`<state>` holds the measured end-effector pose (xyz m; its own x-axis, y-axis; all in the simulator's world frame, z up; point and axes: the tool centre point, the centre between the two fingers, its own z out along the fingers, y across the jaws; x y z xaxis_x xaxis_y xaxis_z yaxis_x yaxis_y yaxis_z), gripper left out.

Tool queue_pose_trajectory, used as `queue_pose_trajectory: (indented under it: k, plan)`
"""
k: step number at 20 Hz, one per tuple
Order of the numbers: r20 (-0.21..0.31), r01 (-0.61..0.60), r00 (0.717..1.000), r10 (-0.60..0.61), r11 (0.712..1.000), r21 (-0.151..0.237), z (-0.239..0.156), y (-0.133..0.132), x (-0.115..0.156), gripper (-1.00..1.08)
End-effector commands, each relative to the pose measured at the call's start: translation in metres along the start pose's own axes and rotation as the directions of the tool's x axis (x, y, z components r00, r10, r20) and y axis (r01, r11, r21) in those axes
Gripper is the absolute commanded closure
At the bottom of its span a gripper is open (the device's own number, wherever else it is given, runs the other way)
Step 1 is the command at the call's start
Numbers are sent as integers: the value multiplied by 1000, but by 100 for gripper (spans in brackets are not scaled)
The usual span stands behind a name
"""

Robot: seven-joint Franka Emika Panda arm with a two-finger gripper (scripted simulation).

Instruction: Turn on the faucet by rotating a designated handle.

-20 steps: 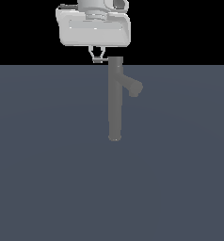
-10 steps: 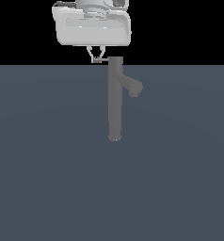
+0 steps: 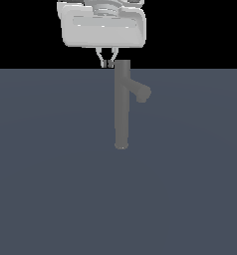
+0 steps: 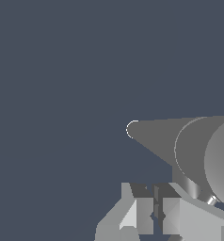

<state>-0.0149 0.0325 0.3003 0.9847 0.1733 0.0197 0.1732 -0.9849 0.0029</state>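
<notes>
the gripper (image 3: 108, 63) hangs beside the top of the faucet (image 3: 121, 107), fingers nearly closed and holding nothing visible. the step looks like reaching the handle (image 4: 198, 192); the next move should push it sideways around the column.

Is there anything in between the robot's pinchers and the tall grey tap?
Yes, the tap's thin handle rod. In the exterior view the gripper hangs right beside the top of the faucet, with the handle rod in the thin gap between them.

claw (image 3: 108, 63) nr closed, at faucet (image 3: 121, 107) top | spout → ext-view right
</notes>
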Motion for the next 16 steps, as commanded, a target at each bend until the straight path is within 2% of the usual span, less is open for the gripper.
queue_pose_trajectory:
  k: [1, 3, 4, 13, 14, 15, 16]
  plan:
    - [19, -14, 1000, 14, 1000, 3, -1, 9, -19, 108]
    - [20, -14, 1000, 14, 1000, 3, -1, 10, -23, 108]
    - [9, -1, 1000, 1, 1000, 1, 1, 4, -12, 108]
    - [20, -14, 1000, 14, 1000, 3, -1, 58, -37, 108]
    - [20, -14, 1000, 14, 1000, 3, -1, 58, -37, 108]
    - [10, 34, 999, -34, 999, 5, 1, 28, -24, 108]
    - [11, 30, 1000, -30, 1000, 5, 1, 34, -23, 108]
